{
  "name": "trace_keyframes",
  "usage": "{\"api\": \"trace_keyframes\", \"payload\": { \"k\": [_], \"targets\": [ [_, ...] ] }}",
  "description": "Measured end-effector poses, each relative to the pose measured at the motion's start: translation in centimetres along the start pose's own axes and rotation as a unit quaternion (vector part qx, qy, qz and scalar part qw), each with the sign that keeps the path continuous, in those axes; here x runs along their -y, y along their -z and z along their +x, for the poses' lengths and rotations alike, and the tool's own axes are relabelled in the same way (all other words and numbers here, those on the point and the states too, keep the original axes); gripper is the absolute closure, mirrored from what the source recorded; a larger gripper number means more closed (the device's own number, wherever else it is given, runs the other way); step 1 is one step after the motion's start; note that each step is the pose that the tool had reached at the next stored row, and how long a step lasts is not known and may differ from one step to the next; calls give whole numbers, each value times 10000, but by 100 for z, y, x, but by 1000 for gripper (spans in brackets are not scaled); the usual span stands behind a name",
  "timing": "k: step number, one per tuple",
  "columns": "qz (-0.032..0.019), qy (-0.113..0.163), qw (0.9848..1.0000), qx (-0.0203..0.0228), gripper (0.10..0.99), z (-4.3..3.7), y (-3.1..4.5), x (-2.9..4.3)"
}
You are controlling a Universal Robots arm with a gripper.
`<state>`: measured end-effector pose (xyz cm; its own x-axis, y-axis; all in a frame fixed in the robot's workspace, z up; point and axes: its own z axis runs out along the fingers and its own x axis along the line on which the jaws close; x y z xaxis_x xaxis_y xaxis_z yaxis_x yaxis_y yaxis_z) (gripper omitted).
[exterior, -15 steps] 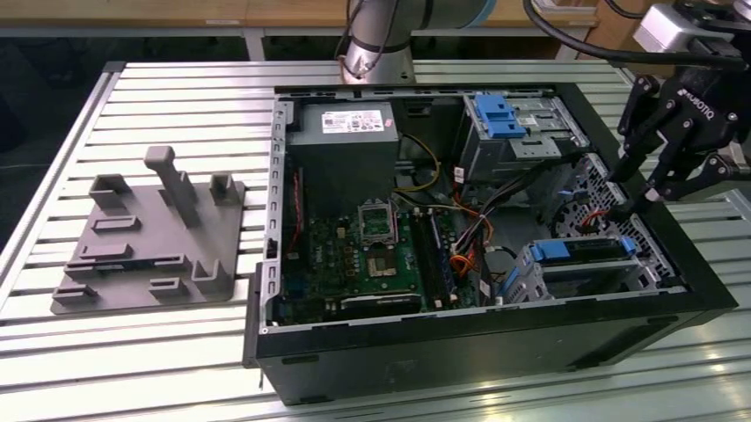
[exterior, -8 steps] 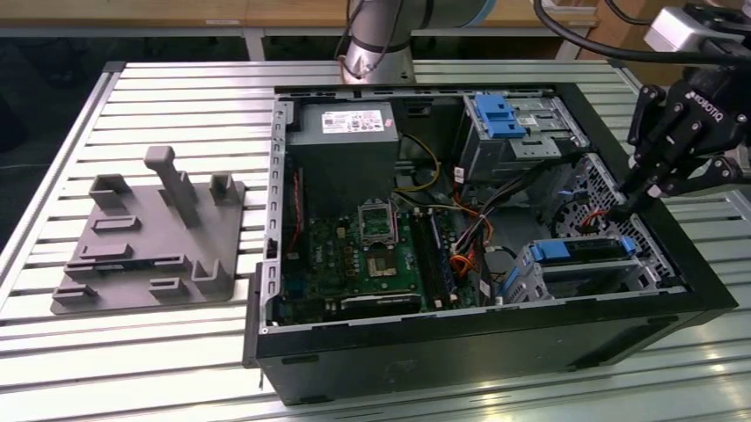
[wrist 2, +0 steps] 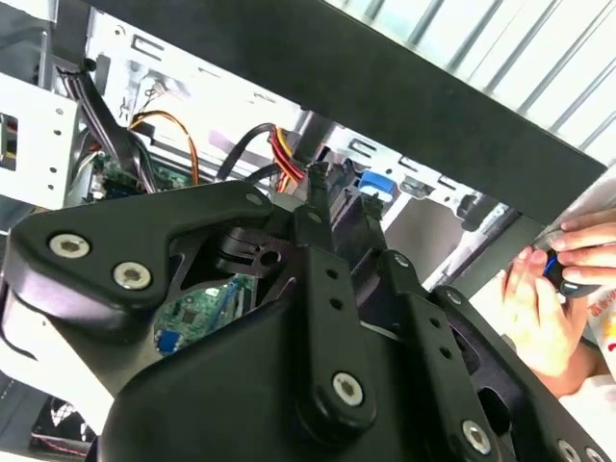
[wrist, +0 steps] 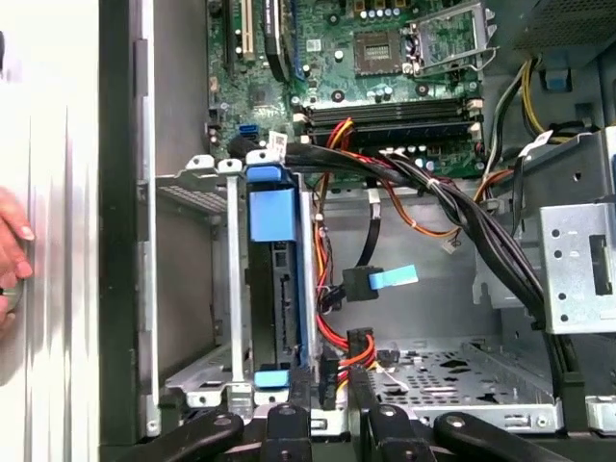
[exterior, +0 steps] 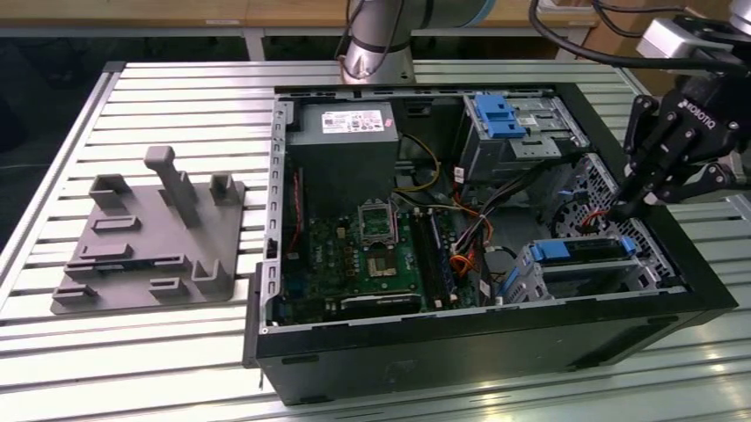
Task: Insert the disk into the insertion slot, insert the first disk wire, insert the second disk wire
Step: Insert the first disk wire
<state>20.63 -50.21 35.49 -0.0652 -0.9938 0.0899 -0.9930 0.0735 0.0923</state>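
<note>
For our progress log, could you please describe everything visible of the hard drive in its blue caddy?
The silver-grey hard drive in its bright blue plastic caddy sits inside the small grey perforated sheet-metal drive cage, blue plastic capping both ends. The first wrist view shows it edge-on, with a dark side face. A black plug with red and orange wires is beside one end, held in the black end effector.

Disk (exterior: pixel 583 252): grey face, bright blue caddy. Insertion slot (wrist: pixel 188 199): pale grey, perforated dot pattern. Pincer (exterior: pixel 610 214): matte black. Disk wire (wrist: pixel 358 345): red and orange strands, black plug. Motherboard (exterior: pixel 369 255): green. Case (exterior: pixel 470 343): black. Surface (exterior: pixel 176 88): silver, ribbed slats.
</note>
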Motion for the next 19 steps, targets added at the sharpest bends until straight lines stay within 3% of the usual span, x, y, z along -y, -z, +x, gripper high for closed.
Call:
{"api": "trace_keyframes", "payload": {
  "k": [6, 19],
  "targets": [
    [2, -4, 10000, -34, 792, -55, -92, 2],
    [-5, -8, 10000, -37, 792, -62, -100, -4]
  ]
}}
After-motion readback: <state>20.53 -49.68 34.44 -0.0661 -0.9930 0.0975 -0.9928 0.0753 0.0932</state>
